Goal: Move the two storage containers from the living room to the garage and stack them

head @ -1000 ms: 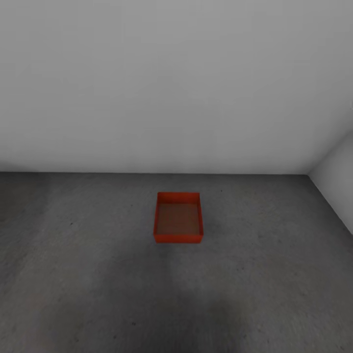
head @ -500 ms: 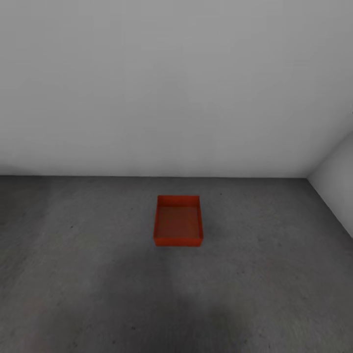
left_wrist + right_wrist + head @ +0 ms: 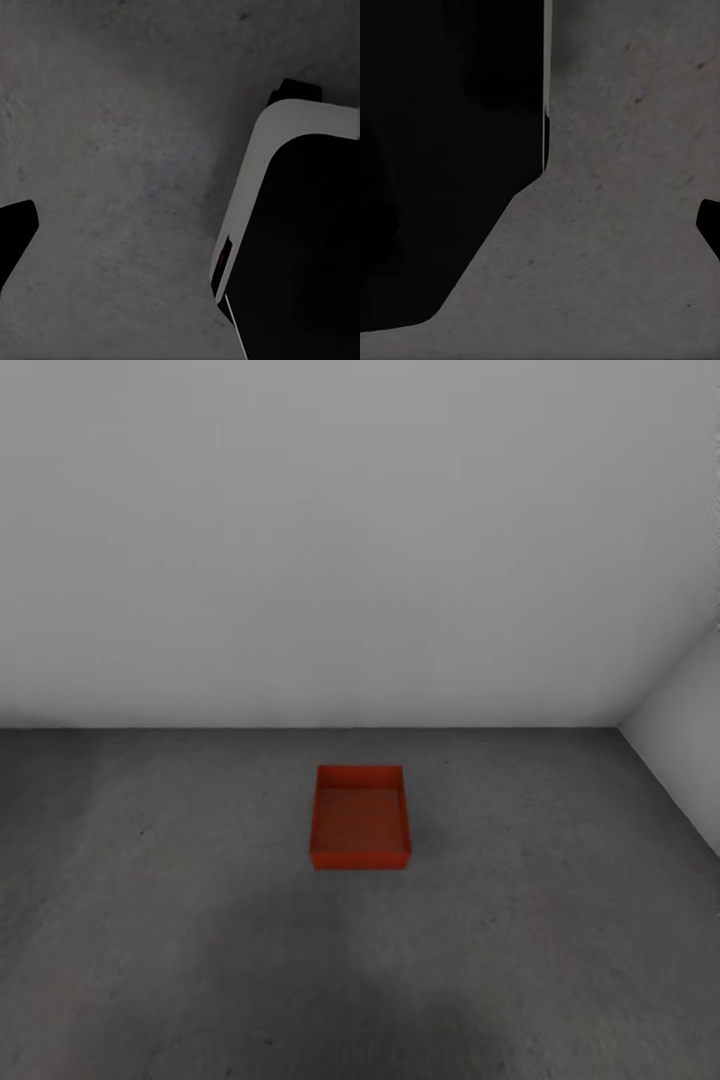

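Neither wrist view settles what the end effectors are doing. In the left wrist view a dark finger tip (image 3: 15,229) juts in at the left edge of the frame, with a white-and-black part of the robot's body (image 3: 300,232) filling the right side over grey concrete; in the right wrist view another dark tip (image 3: 711,223) shows at the right edge, beside a large black mass at the left. One fingertip each is too little to go on, so I cannot tell whether either end effector is released or clenched; nothing orange sits near the tips.

Further out, in the head view, one storage container (image 3: 360,817) rests flat on the floor (image 3: 150,920) of the garage, just below the centre of the frame, open side up, apparently empty, and well apart from the pale wall (image 3: 360,540) behind it and the side wall at the right edge.

As for handling, the box looks light and stiff, with thin straight walls and a flat bottom. A pinch over one upper wall edge seems the natural hold. The smooth sides may be slippery, and a one-wall grip would likely let it tilt.

Compared with a second ago, the box sits slightly lower and a touch further left in the frame, and the wall-floor line has dropped too. The whole picture has shifted, so it is the camera that has moved, not the box.
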Motion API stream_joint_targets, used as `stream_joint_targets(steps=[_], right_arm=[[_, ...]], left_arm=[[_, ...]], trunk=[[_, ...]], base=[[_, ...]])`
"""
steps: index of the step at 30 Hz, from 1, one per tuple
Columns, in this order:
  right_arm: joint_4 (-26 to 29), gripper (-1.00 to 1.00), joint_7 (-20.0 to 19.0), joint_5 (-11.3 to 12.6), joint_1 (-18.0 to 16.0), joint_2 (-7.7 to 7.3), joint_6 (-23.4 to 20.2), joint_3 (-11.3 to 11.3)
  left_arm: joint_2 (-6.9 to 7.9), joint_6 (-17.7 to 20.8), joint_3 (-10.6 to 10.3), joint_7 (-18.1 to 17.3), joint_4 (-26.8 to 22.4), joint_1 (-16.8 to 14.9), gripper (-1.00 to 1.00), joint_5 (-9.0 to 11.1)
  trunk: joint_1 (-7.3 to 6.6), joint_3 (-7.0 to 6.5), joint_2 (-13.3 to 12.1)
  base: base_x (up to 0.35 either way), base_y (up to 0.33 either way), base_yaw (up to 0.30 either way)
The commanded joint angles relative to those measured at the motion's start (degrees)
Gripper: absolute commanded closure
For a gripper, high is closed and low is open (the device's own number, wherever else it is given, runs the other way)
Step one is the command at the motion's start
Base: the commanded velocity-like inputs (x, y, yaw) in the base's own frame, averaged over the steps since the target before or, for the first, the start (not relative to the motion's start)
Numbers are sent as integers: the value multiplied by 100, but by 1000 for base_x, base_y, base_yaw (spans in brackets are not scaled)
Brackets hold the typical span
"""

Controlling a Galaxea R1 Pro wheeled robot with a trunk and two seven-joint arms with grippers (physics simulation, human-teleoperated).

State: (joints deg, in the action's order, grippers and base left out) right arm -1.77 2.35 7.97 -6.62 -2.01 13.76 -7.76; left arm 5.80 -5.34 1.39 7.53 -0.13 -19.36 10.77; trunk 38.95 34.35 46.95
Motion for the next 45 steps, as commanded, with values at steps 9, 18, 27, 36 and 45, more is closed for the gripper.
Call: stream_joint_targets(steps=[9,18,27,36,45], right_arm=[[-16,-100,-6,62,28,-1,72,-50],[-16,-100,2,56,29,-9,74,-50],[-16,-100,2,56,30,-10,75,-50],[-16,-100,11,64,30,-10,82,-50],[-16,-100,11,62,30,-10,88,-50]], left_arm=[[0,-21,10,2,5,-1,-100,31],[0,-20,10,2,5,-2,-100,29],[0,-20,10,2,5,1,-100,30],[0,-20,10,2,5,0,-100,31],[0,-21,10,2,5,1,-100,31]], trunk=[[1,-80,3],[1,-164,3],[1,-247,3],[1,-331,3],[1,-415,3]], base=[[0,0,-84],[0,0,-84],[0,0,-69],[0,0,-6],[0,0,-36]])
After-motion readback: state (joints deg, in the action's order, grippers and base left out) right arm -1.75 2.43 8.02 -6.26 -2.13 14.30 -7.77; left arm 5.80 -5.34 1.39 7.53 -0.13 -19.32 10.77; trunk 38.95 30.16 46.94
